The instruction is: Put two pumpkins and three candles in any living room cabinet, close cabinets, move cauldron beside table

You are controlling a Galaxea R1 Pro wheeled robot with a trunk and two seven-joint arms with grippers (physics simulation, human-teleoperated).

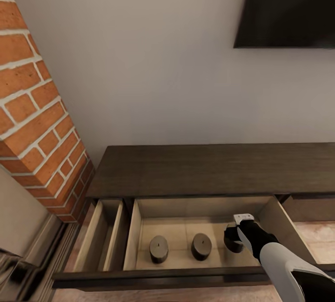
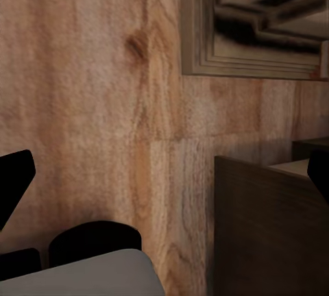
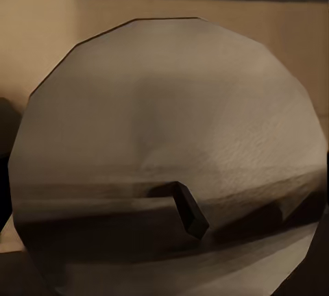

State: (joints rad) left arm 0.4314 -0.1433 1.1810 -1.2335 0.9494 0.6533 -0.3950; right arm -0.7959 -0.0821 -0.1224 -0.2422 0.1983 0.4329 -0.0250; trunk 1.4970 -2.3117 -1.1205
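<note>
Inside the open drawer (image 1: 204,227) of the cabinet (image 1: 209,169): two candles (image 1: 158,249) (image 1: 201,246) standing apart on the pale floor, a third candle (image 3: 171,159) clamped in the right gripper (image 1: 234,238) at the drawer's right end. Left gripper (image 2: 164,186): fingers spread apart over wooden flooring.

Right arm, white shell forearm with black wrist section, reaches forward and down from the head view's lower right corner. Its black two-fingered right gripper (image 1: 234,239) points downward, the white-capped wrist block just above it. Fingers sit close around a short round object; whether they press it cannot be told. Left wrist view: black fingertips (image 2: 15,176) of the left gripper at opposite frame edges, jaws spread wide apart.
</note>
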